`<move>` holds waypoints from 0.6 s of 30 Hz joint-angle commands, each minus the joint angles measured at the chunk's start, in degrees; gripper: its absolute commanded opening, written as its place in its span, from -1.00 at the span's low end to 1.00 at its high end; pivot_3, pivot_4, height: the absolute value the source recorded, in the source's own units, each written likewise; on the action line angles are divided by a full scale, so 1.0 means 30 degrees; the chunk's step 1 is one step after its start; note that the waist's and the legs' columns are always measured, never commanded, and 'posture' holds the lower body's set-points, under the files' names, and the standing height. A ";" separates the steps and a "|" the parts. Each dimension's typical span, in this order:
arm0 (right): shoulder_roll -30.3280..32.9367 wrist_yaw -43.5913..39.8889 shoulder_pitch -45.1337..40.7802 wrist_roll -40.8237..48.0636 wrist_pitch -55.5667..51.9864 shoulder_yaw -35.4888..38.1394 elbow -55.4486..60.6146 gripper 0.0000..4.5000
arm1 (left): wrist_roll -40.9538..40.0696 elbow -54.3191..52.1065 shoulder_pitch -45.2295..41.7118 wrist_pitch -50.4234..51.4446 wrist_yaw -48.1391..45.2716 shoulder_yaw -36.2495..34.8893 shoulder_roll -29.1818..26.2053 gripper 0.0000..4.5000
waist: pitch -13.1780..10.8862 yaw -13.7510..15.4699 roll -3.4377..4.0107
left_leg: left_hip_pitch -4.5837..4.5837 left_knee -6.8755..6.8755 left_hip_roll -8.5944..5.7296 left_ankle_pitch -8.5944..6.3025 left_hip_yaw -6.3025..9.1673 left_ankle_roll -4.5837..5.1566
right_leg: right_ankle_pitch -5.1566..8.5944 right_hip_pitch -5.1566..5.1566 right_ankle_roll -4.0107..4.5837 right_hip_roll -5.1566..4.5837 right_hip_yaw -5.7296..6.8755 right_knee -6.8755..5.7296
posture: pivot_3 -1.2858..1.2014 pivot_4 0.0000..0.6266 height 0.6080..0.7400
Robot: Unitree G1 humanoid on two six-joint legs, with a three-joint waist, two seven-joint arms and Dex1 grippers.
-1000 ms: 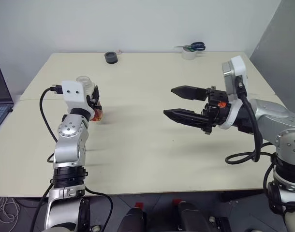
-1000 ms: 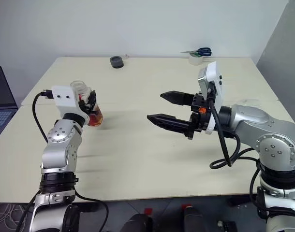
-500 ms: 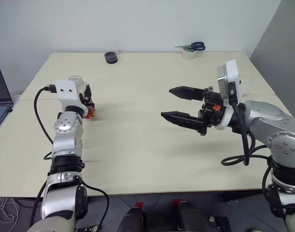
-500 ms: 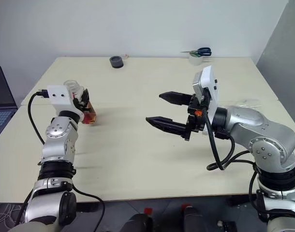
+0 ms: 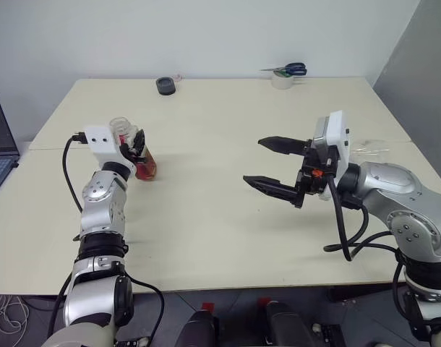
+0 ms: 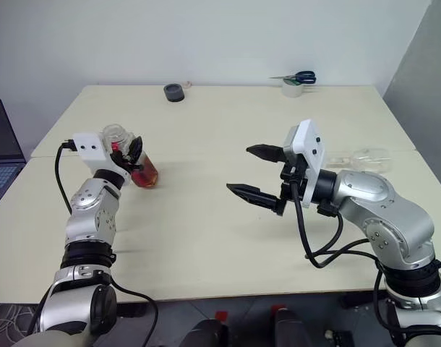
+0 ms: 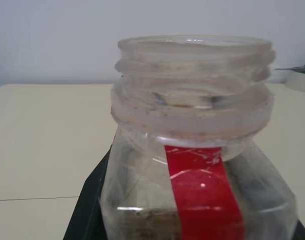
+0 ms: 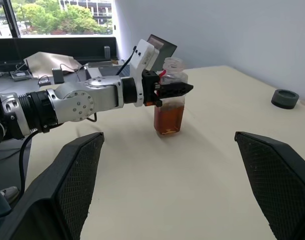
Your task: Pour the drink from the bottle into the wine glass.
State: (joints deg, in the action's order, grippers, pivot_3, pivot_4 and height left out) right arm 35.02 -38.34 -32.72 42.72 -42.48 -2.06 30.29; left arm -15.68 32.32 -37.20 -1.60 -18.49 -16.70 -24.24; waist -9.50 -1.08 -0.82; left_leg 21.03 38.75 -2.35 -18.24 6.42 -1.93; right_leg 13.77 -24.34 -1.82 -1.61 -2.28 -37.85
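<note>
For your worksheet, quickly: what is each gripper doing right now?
Left gripper: shut on the bottle, cap off.
Right gripper: open, holding nothing.

Cream counter [image 5: 206,217]. At its far edge: black round ring [image 5: 166,86], tape roll [image 5: 282,80] with blue-handled scissors [image 5: 287,69] on top. Laptop [image 5: 0,144] beside the counter's left edge.

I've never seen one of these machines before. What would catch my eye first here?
Probably the left gripper, shut on an uncapped bottle of reddish-brown drink at the table's left side. Next, the right gripper hanging over the middle of the cream table, jaws wide open and empty. A wine glass lies on its side at the right edge.
</note>
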 commanded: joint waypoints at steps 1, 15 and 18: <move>-0.0144 0.0045 -0.0259 -0.0089 0.0322 0.0242 0.0553 0.98 | -0.0387 -0.0148 -0.0187 -0.0718 -0.0435 -0.0501 -0.0173 -0.22 | 0.0000 -0.0001 0.0000 | 0.0000 0.0000 0.0000 0.0000 0.0000 0.0000 | 0.0000 0.0000 0.0000 0.0000 0.0000 -0.0001 | 0.03 -0.52 1.00; -0.0417 0.0136 -0.0221 -0.0216 -0.0109 0.0295 0.0636 1.00 | 0.0205 0.0181 0.0877 -0.1301 -0.0250 -0.0143 0.0072 0.47 | 0.0002 -0.0050 -0.0002 | -0.0010 -0.0001 0.0000 0.0000 -0.0003 0.0001 | 0.0000 0.0002 0.0000 0.0000 -0.0006 -0.0006 | 0.03 -0.52 1.00; -0.0405 0.0131 -0.0220 -0.0223 -0.0157 0.0303 0.0623 1.00 | 0.0239 -0.0383 0.1424 -0.1165 -0.0186 -0.0018 0.0224 0.87 | 0.0002 -0.0092 -0.0003 | -0.0013 -0.0003 0.0000 0.0000 -0.0002 0.0000 | 0.0000 0.0002 0.0000 0.0000 -0.0006 -0.0008 | 0.03 -0.52 1.00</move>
State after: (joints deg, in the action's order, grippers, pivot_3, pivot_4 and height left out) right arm 33.74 -38.21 -32.72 41.71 -43.16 -2.07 30.30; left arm -15.09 34.05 -32.92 -4.56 -19.31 -16.62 -23.26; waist -9.49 -1.35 -0.83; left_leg 21.00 38.75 -2.35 -18.24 6.43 -1.92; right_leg 13.77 -24.33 -1.82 -1.61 -2.28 -37.87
